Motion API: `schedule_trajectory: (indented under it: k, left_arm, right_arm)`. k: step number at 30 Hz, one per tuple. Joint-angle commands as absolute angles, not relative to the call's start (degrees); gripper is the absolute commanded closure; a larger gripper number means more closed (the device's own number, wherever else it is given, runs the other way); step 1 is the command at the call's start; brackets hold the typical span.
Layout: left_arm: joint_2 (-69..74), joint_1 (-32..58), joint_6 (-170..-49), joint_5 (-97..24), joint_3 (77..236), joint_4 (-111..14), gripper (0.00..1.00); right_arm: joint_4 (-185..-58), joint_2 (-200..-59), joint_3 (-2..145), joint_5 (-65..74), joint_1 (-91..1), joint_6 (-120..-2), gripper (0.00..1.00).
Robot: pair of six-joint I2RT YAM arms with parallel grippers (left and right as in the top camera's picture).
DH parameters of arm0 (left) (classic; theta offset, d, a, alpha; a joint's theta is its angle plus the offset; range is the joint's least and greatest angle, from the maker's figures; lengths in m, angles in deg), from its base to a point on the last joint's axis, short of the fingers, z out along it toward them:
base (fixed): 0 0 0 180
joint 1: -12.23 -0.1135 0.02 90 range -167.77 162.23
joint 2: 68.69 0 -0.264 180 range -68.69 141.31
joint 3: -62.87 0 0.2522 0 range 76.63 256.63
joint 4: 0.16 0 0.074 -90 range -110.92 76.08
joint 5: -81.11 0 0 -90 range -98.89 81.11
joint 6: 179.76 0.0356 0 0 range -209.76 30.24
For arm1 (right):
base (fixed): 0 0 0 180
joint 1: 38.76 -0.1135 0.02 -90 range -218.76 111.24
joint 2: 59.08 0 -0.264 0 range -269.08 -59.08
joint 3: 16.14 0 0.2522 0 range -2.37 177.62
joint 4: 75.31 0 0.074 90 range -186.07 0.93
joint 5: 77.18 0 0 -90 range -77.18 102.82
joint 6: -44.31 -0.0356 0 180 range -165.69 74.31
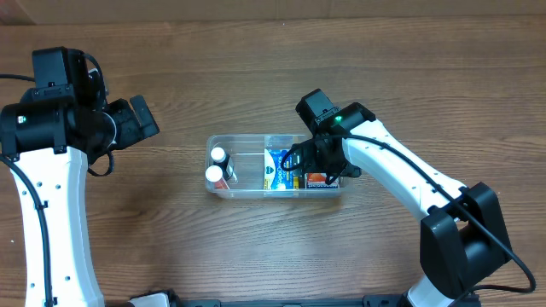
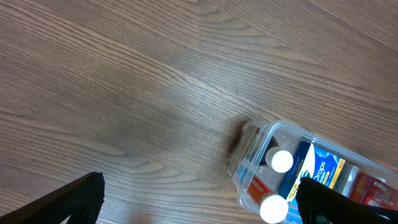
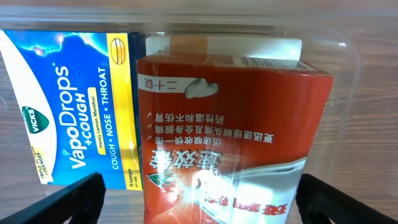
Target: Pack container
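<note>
The clear container [image 1: 249,162] sits mid-table. It holds two white-capped bottles [image 1: 218,155] at its left end, a blue Vicks VapoDrops box [image 1: 275,168] in the middle and a red box [image 1: 317,180] at its right end. My right gripper [image 1: 319,160] hovers over the right end. In the right wrist view its fingers [image 3: 202,202] are spread wide on either side of the red box [image 3: 236,124], apart from it, with the blue box [image 3: 68,112] beside. My left gripper [image 1: 141,119] is open and empty, left of the container [image 2: 252,134].
Bare wooden table surrounds the container on all sides. The left wrist view shows the bottles [image 2: 281,161] and the blue box [image 2: 320,171] past the container's near corner. The right arm reaches in from the lower right.
</note>
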State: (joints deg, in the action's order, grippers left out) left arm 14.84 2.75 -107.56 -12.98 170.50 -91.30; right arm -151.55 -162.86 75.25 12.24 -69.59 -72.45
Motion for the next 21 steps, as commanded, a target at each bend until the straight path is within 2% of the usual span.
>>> schedule_trajectory:
  k: [1,3,6,11,21]
  left_arm:
    - [14.6,2.5,-106.4,-13.0,170.5,-91.5,0.00]
    - [14.6,2.5,-106.4,-13.0,170.5,-91.5,0.00]
    - [14.6,2.5,-106.4,-13.0,170.5,-91.6,0.00]
    - [14.6,2.5,-105.9,-13.0,170.5,-92.0,0.00]
    - [14.6,5.0,-99.1,-13.0,170.5,-89.4,0.00]
  right_arm:
    - [-151.5,-162.5,77.3,12.8,-69.5,-72.5,0.05]
    - [-152.3,-161.7,79.1,12.8,-69.5,-72.5,0.08]
    - [-154.5,-159.2,84.3,15.7,-69.5,-72.5,0.08]
    - [-156.9,-152.8,94.7,21.9,-66.7,-72.8,0.02]
    - [-158.6,-148.6,95.9,21.6,-44.9,-69.9,0.00]
